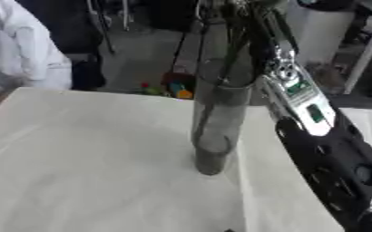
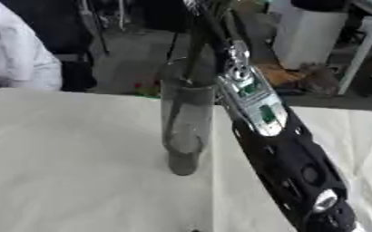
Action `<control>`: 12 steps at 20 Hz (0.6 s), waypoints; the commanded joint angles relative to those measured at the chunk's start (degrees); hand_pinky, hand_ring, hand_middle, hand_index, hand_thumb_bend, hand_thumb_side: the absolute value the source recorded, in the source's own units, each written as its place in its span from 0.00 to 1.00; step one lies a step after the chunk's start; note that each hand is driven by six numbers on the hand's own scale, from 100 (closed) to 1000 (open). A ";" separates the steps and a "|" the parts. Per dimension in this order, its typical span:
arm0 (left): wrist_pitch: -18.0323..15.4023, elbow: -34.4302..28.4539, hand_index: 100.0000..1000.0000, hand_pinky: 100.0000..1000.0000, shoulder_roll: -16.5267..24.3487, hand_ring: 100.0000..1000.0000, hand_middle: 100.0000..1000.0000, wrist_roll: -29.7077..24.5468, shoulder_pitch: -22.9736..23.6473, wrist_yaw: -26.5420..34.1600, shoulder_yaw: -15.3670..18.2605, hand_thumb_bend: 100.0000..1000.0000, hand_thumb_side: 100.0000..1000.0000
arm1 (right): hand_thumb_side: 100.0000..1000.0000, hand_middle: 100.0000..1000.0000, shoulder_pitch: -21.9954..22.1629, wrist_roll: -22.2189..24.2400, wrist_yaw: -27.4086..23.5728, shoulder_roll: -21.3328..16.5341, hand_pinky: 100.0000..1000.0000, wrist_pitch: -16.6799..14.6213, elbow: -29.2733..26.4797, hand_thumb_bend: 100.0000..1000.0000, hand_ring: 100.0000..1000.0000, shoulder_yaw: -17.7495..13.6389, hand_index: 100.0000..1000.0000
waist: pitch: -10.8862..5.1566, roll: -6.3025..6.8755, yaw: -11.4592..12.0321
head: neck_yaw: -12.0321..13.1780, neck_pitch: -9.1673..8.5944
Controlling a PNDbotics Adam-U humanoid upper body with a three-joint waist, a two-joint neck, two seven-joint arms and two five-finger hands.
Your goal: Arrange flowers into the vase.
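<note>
Vase (image 1: 217, 122): tall clear glass cylinder, upright, standing on the surface (image 1: 86, 172) toward its far edge, roughly midway along it. Lower part looks darker; contents there can't be made out.

Stems (image 1: 238, 50): dark green, thin, running up out of the vase mouth and leaning slightly right, continuing past the top of both views. Lower ends are inside the glass, at least one reaching down almost to the darker lower part. No blooms in view.

Right arm (image 2: 281, 149): comes in from the lower right corner, black forearm, then a silver wrist section with green patches, reaching up and away along the right side of the vase. The wrist passes just beside the vase rim.

Right hand (image 1: 262, 16): at the top edge, up among the stems above the vase mouth. Mostly cut off and blurred; cannot tell whether the fingers are curled round the stems or spread.

Left hand: not seen in either view.

Surface: white cloth, with a fold or seam running from the vase base toward the near edge.

Person (image 1: 18, 50): white sleeve beyond the far left corner, not touching anything.
</note>
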 commanded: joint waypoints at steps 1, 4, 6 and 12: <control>-0.07 -1.00 1.00 0.89 0.17 1.00 0.90 0.09 -0.80 0.21 -0.06 0.04 1.00 | 0.68 0.54 -1.00 -0.27 3.14 -1.88 0.96 -1.07 -0.40 0.44 0.76 -0.25 0.19 | -1.09 0.49 -0.19 | 0.06 -0.62; -0.02 -1.00 1.00 0.89 0.14 1.00 0.90 0.07 -0.75 0.20 -0.06 0.04 1.00 | 0.68 0.53 -1.05 -0.57 5.84 -2.18 0.95 -1.67 -0.30 0.44 0.75 -0.21 0.20 | -1.05 0.46 -0.28 | 0.06 -0.61; 0.02 -1.00 1.00 0.89 0.14 1.00 0.90 0.06 -0.72 0.20 -0.07 0.04 1.00 | 0.68 0.52 -1.14 -0.70 7.64 -2.59 0.94 -2.31 -0.30 0.44 0.75 -0.04 0.20 | -1.04 0.44 -0.28 | 0.10 -0.59; 0.09 -1.00 1.00 0.89 0.19 1.00 0.90 -0.01 -0.74 0.22 -0.08 0.04 1.00 | 0.69 0.51 -1.34 0.76 12.55 -2.86 0.93 -2.06 0.53 0.43 0.75 0.10 0.21 | -1.06 0.34 -0.20 | 0.04 -0.52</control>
